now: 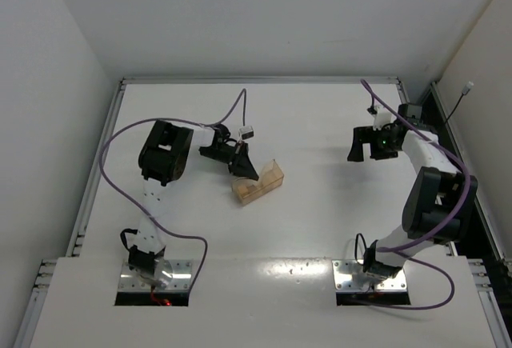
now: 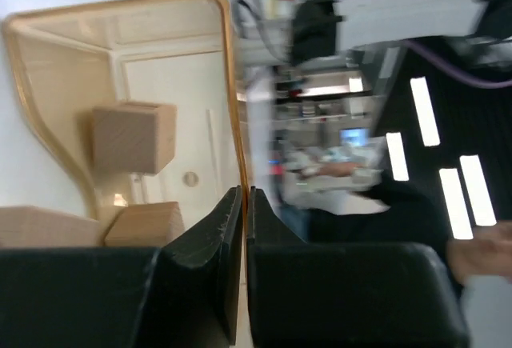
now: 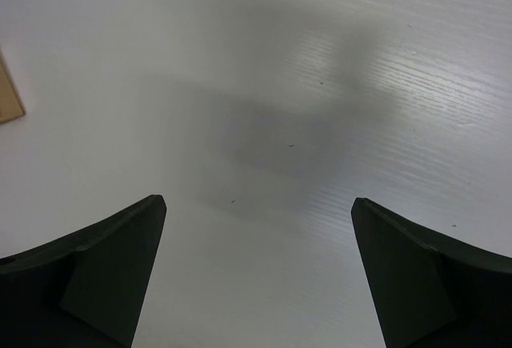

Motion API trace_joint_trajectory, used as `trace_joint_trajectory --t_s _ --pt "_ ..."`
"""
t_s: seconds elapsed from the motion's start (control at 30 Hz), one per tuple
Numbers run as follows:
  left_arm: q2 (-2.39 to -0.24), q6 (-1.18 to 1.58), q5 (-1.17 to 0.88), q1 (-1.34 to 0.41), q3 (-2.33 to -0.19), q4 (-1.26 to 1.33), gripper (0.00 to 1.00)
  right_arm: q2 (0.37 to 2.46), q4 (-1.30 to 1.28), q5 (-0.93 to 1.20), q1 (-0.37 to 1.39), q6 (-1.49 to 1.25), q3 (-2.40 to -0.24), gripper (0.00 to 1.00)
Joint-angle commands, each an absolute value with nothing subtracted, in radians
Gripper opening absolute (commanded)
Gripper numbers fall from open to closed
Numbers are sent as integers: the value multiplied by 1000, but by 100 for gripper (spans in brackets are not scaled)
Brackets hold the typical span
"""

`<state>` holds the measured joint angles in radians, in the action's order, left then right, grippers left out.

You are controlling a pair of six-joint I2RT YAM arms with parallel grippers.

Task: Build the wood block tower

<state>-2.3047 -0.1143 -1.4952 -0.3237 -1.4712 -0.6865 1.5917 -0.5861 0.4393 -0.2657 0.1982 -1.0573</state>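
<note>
A clear amber-tinted container [image 1: 268, 177] lies tipped on the table with wood blocks [image 1: 249, 192] inside. In the left wrist view its orange-edged wall [image 2: 230, 84] runs down between my jaws. One tan cube [image 2: 133, 136] sits against the container's floor, and two more [image 2: 146, 223] lie near my fingers. My left gripper [image 1: 245, 169] [image 2: 244, 196] is shut on that thin wall. My right gripper [image 1: 366, 147] [image 3: 258, 204] hangs open over bare table at the far right, holding nothing. The tower is out of view.
The white table [image 1: 320, 228] is bounded by a metal rail at the back and sides. A tan corner [image 3: 8, 98] shows at the left edge of the right wrist view. Purple cables [image 1: 120, 188] loop around the left arm.
</note>
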Motion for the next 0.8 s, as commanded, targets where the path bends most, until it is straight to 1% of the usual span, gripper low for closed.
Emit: trace_joint_trajectory --t_s 0.0,0.1,0.13,0.17,0.3,0.37,0.53,0.57,0.67,0.77 --pt "-2318 -210 -1591 -350 -1517 -730 0 1574 -598 454 -262 204 -1108 100" --pt "-2194 -210 -1620 -370 -1517 -750 0 1574 -598 454 -262 204 -1108 100" --pt "-2102 -210 -1620 -385 -1517 -750 0 1574 -598 454 -262 204 -1108 100" --pt "-2067 -193 -1620 -385 -1508 -750 0 1565 -598 454 -262 204 -1108 100" --pt "-2000 -158 -1620 -408 -1508 -738 0 1565 -598 463 -262 195 -1098 100" --pt "-2000 -149 -1620 -408 -1508 -738 0 1575 -589 463 -262 195 -1098 100" --pt "-2143 -184 -1620 -374 -1486 -769 0 1575 -589 472 -262 186 -1098 100" --pt "-2204 -193 -1620 -365 -1497 -769 0 1575 -589 472 -262 186 -1098 100" --pt "-2264 -221 -1602 -356 -1554 -828 0 1565 -580 450 -262 186 -1089 100" --pt "-2235 -154 -1487 -356 -1563 -786 0 1555 -580 431 -262 175 -1071 100"
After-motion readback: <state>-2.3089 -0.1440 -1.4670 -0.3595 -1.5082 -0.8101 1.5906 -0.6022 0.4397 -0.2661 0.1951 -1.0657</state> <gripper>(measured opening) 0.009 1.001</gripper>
